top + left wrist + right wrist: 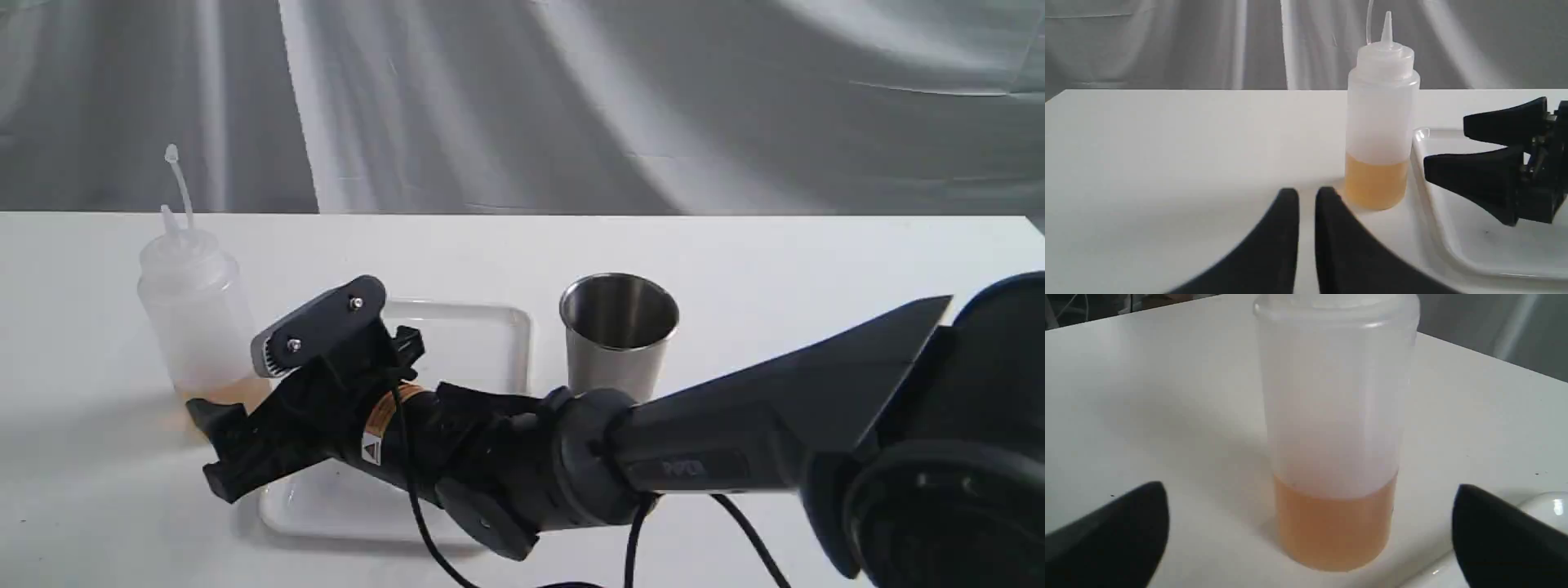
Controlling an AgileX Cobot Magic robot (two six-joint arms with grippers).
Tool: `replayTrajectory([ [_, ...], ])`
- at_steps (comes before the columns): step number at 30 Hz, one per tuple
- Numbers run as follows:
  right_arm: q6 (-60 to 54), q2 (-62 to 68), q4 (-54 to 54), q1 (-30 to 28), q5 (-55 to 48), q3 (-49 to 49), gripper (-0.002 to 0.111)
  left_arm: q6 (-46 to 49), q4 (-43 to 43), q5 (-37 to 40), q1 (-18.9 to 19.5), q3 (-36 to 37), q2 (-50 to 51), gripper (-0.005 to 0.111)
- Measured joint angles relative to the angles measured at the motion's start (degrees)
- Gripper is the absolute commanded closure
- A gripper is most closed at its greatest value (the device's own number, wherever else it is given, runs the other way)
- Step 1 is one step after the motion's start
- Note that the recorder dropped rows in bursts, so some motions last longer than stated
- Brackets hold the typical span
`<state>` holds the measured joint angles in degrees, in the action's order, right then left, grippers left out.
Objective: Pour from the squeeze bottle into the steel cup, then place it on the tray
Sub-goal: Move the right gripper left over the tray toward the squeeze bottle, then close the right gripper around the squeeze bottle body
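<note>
The squeeze bottle (196,318) stands upright on the table left of the tray (482,335), with amber liquid in its bottom third. My right gripper (208,447) reaches across over the tray and is open beside the bottle's base. In the right wrist view the bottle (1331,437) fills the middle, and the right gripper (1310,490) shows a finger far out on each side, not touching it. The steel cup (618,335) stands upright right of the tray. My left gripper (1306,196) is shut and empty, well away from the bottle (1380,122).
The right arm's forearm and cables lie low over the tray and in front of the cup. The left wrist view shows the right gripper (1447,145) above the tray (1474,245). A grey cloth backdrop hangs behind the white table (816,245).
</note>
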<state>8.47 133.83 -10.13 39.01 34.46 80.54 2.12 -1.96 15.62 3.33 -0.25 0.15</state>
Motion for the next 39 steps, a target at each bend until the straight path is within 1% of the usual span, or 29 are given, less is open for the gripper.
replayTrajectory([
  [6,-0.68,1.57,0.13,-0.87,2.53,0.00,0.003,0.00,0.00,0.00,0.00,0.00,0.00,0.098],
  [10,-0.68,2.62,0.02,-0.87,3.11,2.53,0.003,0.00,0.00,0.00,0.00,0.00,0.00,0.098],
  [24,1.11,9.28,-2.01,-0.87,-2.03,14.77,0.003,0.00,0.00,0.00,0.00,0.00,0.00,0.098],
  [39,2.02,14.24,-2.64,-0.87,-5.64,23.71,0.003,0.00,0.00,0.00,0.00,0.00,0.00,0.098],
])
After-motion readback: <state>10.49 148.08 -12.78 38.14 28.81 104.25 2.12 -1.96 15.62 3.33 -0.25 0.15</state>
